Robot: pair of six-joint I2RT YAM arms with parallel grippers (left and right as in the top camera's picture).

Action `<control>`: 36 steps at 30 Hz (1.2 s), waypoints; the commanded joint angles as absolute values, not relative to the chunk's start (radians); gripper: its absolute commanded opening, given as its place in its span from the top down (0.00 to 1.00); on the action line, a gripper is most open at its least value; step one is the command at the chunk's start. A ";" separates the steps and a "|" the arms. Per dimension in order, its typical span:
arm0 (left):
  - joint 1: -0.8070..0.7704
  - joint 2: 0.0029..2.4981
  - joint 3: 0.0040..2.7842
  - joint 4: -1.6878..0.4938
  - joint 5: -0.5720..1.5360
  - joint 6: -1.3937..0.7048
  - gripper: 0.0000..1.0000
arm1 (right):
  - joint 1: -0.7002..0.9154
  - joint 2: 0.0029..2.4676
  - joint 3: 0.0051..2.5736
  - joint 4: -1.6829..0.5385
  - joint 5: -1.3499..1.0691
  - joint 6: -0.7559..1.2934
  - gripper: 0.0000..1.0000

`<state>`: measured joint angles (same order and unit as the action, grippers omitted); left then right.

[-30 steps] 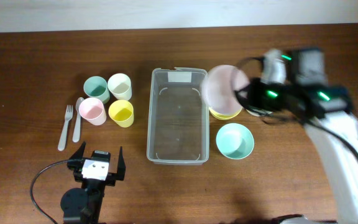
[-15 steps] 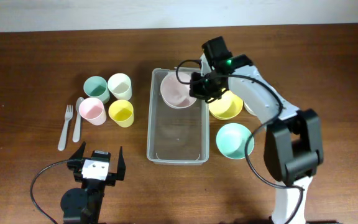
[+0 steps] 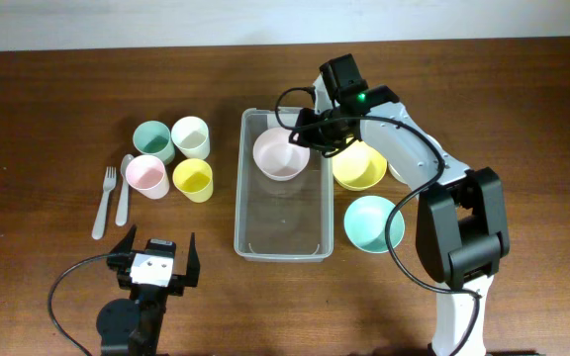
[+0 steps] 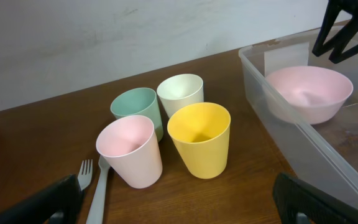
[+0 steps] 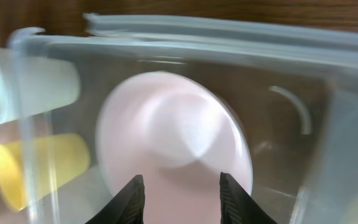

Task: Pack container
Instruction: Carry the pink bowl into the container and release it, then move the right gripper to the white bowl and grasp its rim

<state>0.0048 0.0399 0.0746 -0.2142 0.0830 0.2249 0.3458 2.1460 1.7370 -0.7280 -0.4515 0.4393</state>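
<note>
The right arm (image 3: 416, 158) stands up from the near desk edge, right of the container (image 3: 239, 188), bends at the elbow and stretches left toward the container's far end. There the right gripper (image 3: 310, 133) hangs over the far right rim, pointing down, its fingers (image 5: 133, 198) parted a little. The left arm (image 3: 127, 318) sits folded at the near desk edge, left of the container. The left gripper (image 3: 156, 259) faces the far side, with its fingers (image 4: 319, 200) spread wide.

Pink bowl (image 3: 282, 156), seemingly loose, inside container (image 3: 283, 220)
</note>
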 commanded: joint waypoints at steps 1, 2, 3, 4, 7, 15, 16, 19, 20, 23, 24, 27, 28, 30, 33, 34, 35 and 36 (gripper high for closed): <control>0.003 0.033 0.066 -0.210 0.098 0.233 0.00 | 0.343 2.090 1.785 -0.763 -0.519 0.408 0.65; 0.003 0.033 0.066 -0.210 0.098 0.233 0.00 | 0.339 2.064 1.795 -0.790 -0.517 0.391 0.65; 0.003 0.033 0.066 -0.210 0.098 0.234 0.00 | 0.334 2.041 1.803 -0.812 -0.510 0.382 0.65; 0.003 0.033 0.066 -0.210 0.098 0.234 0.00 | 0.326 2.013 1.812 -0.843 -0.493 0.370 0.65; 0.003 0.033 0.066 -0.210 0.098 0.234 0.00 | 0.292 1.915 1.826 -0.942 -0.388 0.371 0.64; 0.003 0.033 0.066 -0.210 0.098 0.233 0.00 | 0.098 1.692 1.826 -1.230 -0.131 0.371 0.61; 0.003 0.033 0.066 -0.210 0.098 0.233 0.00 | 0.075 1.687 1.826 -1.257 -0.118 0.370 0.61; 0.003 0.033 0.066 -0.210 0.098 0.234 0.00 | -0.006 1.697 1.807 -1.295 -0.107 0.310 0.61; 0.003 0.033 0.066 -0.210 0.098 0.233 0.00 | -0.030 1.703 1.790 -1.287 -0.107 0.292 0.61; 0.003 0.033 0.066 -0.210 0.098 0.234 0.00 | -0.095 1.736 1.736 -1.252 -0.103 0.284 0.62; 0.003 0.033 0.066 -0.210 0.098 0.233 0.00 | -0.120 1.754 1.715 -1.237 -0.104 0.284 0.62; 0.003 0.033 0.066 -0.210 0.098 0.234 0.00 | -0.180 1.815 1.665 -1.202 -0.109 0.271 0.62; 0.003 0.033 0.066 -0.210 0.098 0.234 0.00 | -0.195 1.837 1.652 -1.195 -0.122 0.252 0.62; 0.003 0.033 0.066 -0.210 0.098 0.234 0.00 | -0.216 1.881 1.626 -1.186 -0.132 0.239 0.62; 0.003 0.033 0.066 -0.210 0.098 0.234 0.00 | -0.232 1.953 1.596 -1.168 -0.138 0.218 0.62; 0.003 0.033 0.066 -0.210 0.098 0.233 0.00 | -0.236 1.985 1.582 -1.149 -0.162 0.194 0.62; 0.003 0.033 0.066 -0.210 0.098 0.234 0.00 | -0.236 1.998 1.576 -1.139 -0.181 0.177 0.62; 0.003 0.033 0.066 -0.210 0.098 0.233 0.00 | -0.236 2.016 1.568 -1.123 -0.204 0.156 0.62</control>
